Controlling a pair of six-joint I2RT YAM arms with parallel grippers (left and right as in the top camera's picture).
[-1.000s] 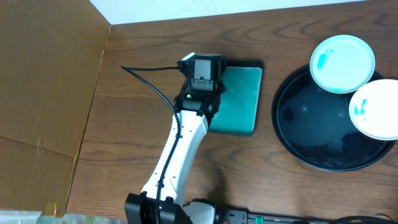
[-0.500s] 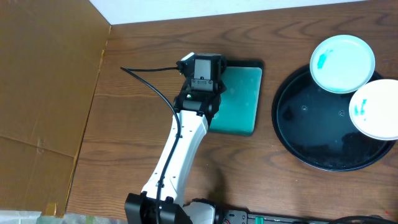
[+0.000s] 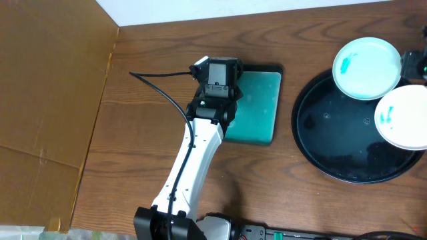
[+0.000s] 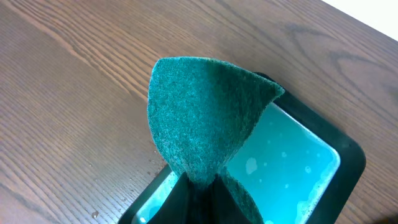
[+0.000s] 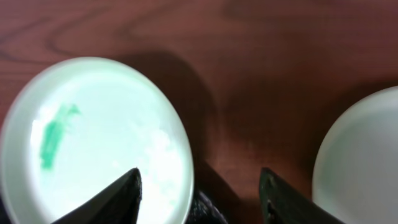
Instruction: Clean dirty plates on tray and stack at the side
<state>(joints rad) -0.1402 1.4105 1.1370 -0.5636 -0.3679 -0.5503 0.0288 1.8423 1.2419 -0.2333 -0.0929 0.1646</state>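
Two white plates with teal smears show from overhead. One [image 3: 367, 67] rests on the far rim of the round black tray [image 3: 333, 143], the other [image 3: 403, 117] on its right side. A third plate is out of view. My right gripper [image 3: 415, 65] is open beside the far plate. In the right wrist view its fingers [image 5: 199, 186] straddle the right rim of that plate [image 5: 93, 137], with the second plate [image 5: 367, 162] at the right edge. My left gripper [image 4: 202, 190] is shut on a teal scouring pad [image 4: 205, 118] above the rectangular teal dish [image 4: 292, 162].
The rectangular teal dish [image 3: 257, 107] with a black rim sits mid-table, holding wet film. My left arm [image 3: 193, 153] reaches over it from the front edge. A brown cardboard sheet [image 3: 47, 100] covers the left side. Bare wood lies between the dish and the tray.
My right gripper has come into the overhead view at the top right, next to the far plate. The left arm and the pad have not moved.
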